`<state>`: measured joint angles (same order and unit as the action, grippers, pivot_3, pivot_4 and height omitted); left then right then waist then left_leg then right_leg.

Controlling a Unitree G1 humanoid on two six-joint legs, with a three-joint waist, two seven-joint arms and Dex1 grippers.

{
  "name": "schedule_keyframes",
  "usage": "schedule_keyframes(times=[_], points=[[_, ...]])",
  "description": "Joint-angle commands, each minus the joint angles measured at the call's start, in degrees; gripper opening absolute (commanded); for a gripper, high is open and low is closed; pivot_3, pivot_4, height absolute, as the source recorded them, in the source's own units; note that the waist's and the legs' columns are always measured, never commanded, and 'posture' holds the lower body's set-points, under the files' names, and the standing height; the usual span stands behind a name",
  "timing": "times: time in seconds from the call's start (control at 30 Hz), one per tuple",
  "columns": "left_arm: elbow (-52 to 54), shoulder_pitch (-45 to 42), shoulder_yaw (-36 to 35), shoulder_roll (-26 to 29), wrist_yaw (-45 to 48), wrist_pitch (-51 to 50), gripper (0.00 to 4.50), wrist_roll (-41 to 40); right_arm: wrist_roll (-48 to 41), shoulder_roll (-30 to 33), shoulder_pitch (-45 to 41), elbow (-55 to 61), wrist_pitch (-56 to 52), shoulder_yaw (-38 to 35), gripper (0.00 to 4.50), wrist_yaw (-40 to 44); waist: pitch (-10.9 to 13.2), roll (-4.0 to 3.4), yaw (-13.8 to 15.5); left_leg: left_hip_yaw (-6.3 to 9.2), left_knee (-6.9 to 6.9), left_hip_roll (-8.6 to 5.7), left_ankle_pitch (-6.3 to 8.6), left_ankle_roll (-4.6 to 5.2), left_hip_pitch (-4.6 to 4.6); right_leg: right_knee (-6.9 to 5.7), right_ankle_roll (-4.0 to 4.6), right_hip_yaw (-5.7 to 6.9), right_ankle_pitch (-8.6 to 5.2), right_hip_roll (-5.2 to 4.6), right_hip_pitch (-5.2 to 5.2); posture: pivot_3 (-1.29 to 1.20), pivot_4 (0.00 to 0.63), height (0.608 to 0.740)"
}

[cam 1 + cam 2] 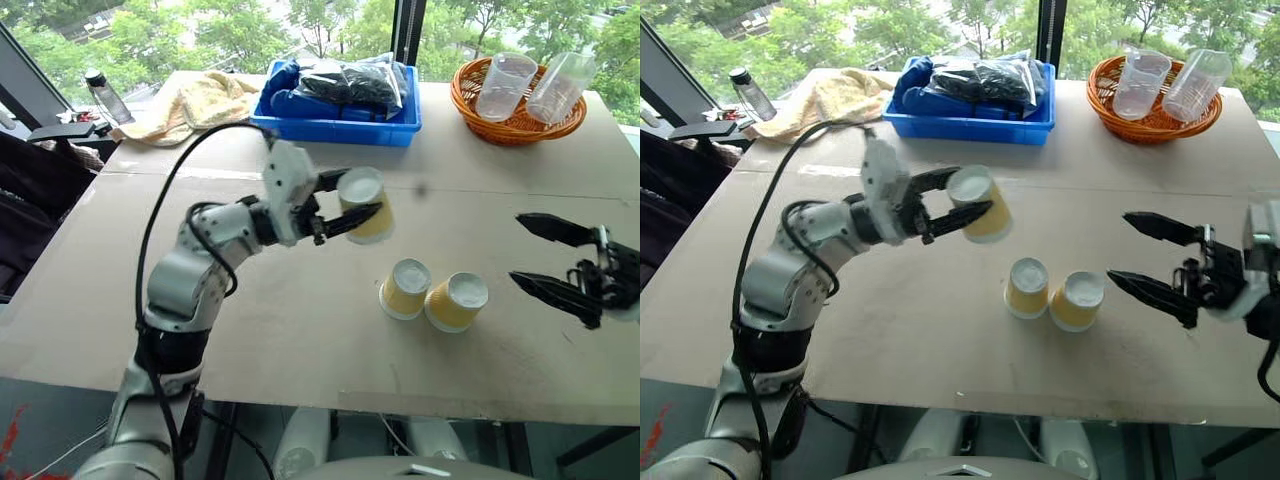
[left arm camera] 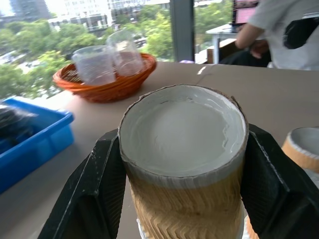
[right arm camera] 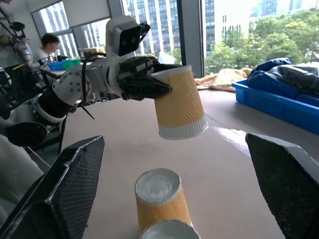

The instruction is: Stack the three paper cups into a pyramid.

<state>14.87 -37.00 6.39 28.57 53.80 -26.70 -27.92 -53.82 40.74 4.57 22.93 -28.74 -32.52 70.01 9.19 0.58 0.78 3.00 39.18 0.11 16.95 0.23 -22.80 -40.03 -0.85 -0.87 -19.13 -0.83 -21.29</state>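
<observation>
Mustard-yellow paper, white at base and rim: one cup [image 1: 365, 205] hangs upside down above the desk [image 1: 300, 330], clamped at its sides between the black fingers of the left tool [image 1: 345, 205]. Its two twins [image 1: 405, 288] [image 1: 456, 301] stand upside down on the desk, touching side by side, below and to the right of the lifted one. Right of them, the right tool [image 1: 545, 258] hovers with its jaws spread wide and nothing between them.
</observation>
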Motion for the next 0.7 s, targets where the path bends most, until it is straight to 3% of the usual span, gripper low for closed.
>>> schedule_keyframes(times=[0.03,0.2,0.4,0.7], points=[[-3.92,-5.62,4.31,-2.69,7.92,0.19,2.47,-2.39,1.58,0.29,6.25,1.4,3.8,-4.53,4.5,3.13,-0.02,-0.04,-0.22,-0.04,0.0,0.0,0.0,0.0,0.09,0.01,0.0,-0.04,0.0,0.01,0.06,0.0,0.15,0.74],[-9.27,-9.72,9.94,-6.16,15.65,3.98,2.47,-0.01,2.03,-1.8,13.9,2.85,7.94,-7.03,4.5,3.74,-0.03,-0.08,-1.31,-0.09,0.01,0.03,0.0,0.0,0.2,-0.02,0.0,-0.18,0.0,0.09,0.11,0.0,0.15,0.74],[-13.54,-11.74,12.21,-10.08,17.88,7.46,2.47,2.2,1.94,-4.64,20.84,5.37,11.02,-8.51,4.5,2.73,-0.03,-0.09,-1.24,-0.05,0.03,0.03,0.0,0.01,0.19,0.01,-0.01,-0.17,-0.01,0.09,0.14,0.0,0.15,0.74],[-16.61,-12.32,12.9,-10.6,21.19,9.88,2.47,5.11,1.25,-6.32,23.7,7.78,13.19,-7.77,4.5,0.71,-0.03,-0.1,-1.29,0.0,0.03,0.03,0.0,0.0,0.22,0.0,-0.01,-0.15,-0.01,0.11,0.17,0.0,0.15,0.74]])
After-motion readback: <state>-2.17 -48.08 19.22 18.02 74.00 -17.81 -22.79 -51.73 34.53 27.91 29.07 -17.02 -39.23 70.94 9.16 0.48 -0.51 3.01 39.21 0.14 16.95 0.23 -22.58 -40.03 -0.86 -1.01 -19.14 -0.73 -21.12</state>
